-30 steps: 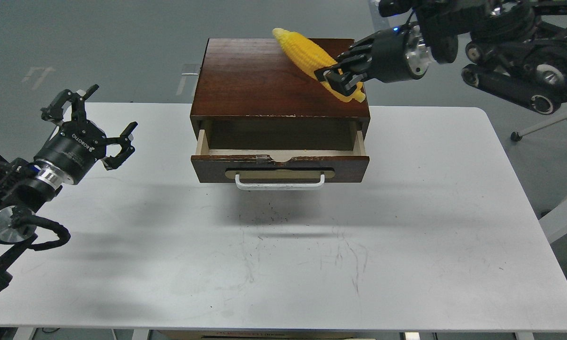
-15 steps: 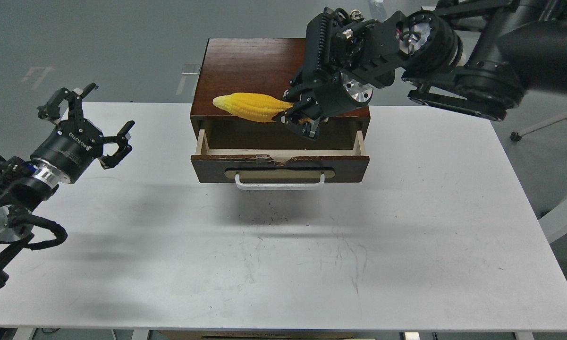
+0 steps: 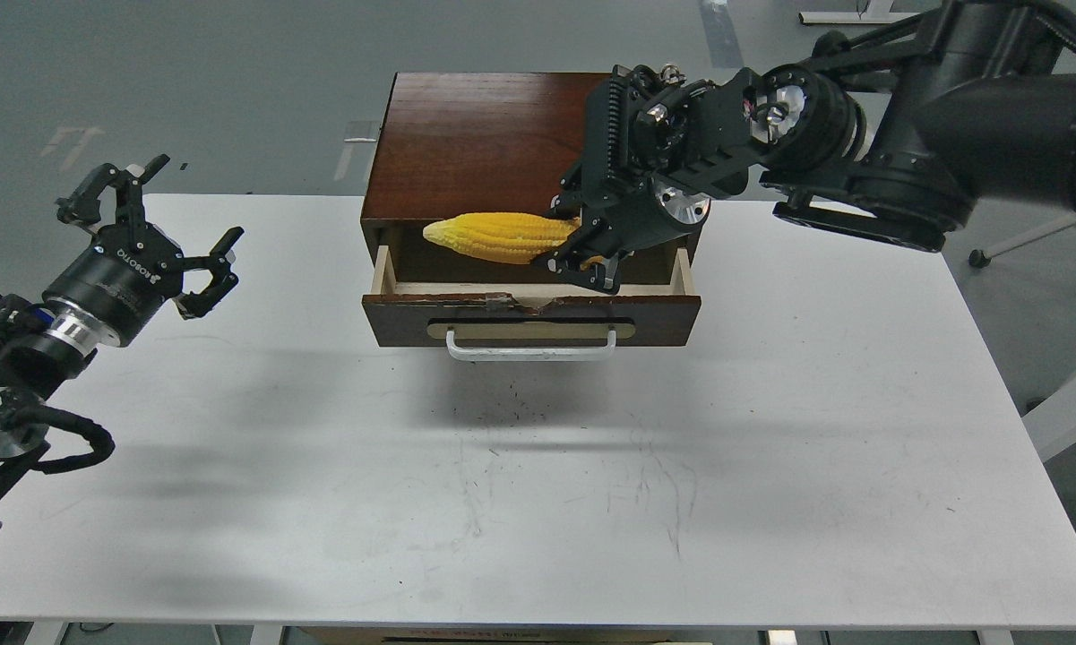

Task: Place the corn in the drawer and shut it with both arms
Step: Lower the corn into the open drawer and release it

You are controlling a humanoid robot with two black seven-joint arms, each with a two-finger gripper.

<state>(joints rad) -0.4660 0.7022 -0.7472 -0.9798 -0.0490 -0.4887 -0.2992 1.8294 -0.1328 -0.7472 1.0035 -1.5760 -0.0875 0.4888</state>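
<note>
The yellow corn [image 3: 500,236] lies level, tip to the left, over the open drawer's cavity. My right gripper [image 3: 581,253] is shut on its thick right end, above the right half of the opening. The dark reddish-brown drawer [image 3: 530,318] is pulled out of the wooden cabinet [image 3: 484,143], with pale inner sides, a chipped top edge and a white bar handle [image 3: 531,346]. My left gripper [image 3: 159,235] is open and empty, above the table well left of the cabinet.
The cabinet stands at the back middle of the white table [image 3: 538,466]. My right arm [image 3: 905,152] reaches in over the cabinet's right rear corner. Grey floor lies beyond the table, and a white frame leg [image 3: 1071,403] stands at right.
My right gripper has carried the corn from the cabinet's top, turned it level, and lowered it over the open drawer. My left gripper has drifted slightly left, still open.
</note>
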